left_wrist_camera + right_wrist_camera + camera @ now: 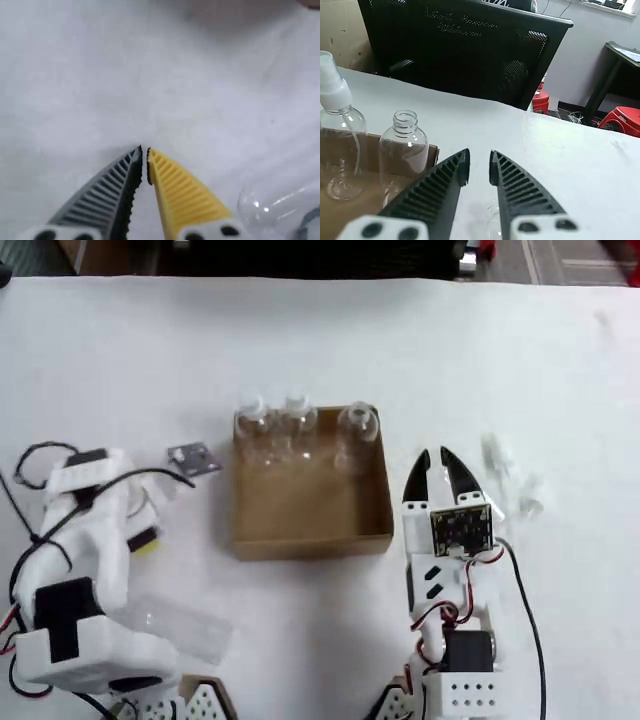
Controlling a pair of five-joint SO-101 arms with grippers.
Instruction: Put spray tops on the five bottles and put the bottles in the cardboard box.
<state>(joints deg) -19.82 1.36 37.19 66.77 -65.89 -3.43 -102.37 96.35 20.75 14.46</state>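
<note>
While you look down over the white tabletop (pixel 320 350), the two arms sit at its near edge, with the left arm (pixel 80 580) folded low on its side and the right arm (pixel 450 580) stretched forward beside the cardboard box (pixel 310 515).

The box lies open between them. Three bottles stand inside along its far wall. Two of them (pixel 250 425) (pixel 297 420) carry spray tops, and the third bottle (pixel 357 425), at the corner nearest your right arm, has a bare neck. From the right wrist you see that open-necked bottle (pixel 402 150) next to a capped one (pixel 340 145).

Your right end effector (pixel 478 167) is parted by a narrow gap and grips nothing. Its tips sit just off the box's right wall, above the tabletop.

Your left end effector (pixel 144 159) is closed down to a hairline slit, with its grey and yellow fingers empty and pointing at bare tabletop. A clear bottle (pixel 185 625) lies on its side just beside it.

Some loose clear pieces (pixel 510 480) lie to the right of the right end effector. You cannot tell their exact shape. The small grey piece (pixel 193 458) left of the box is your left arm's camera board.
</note>
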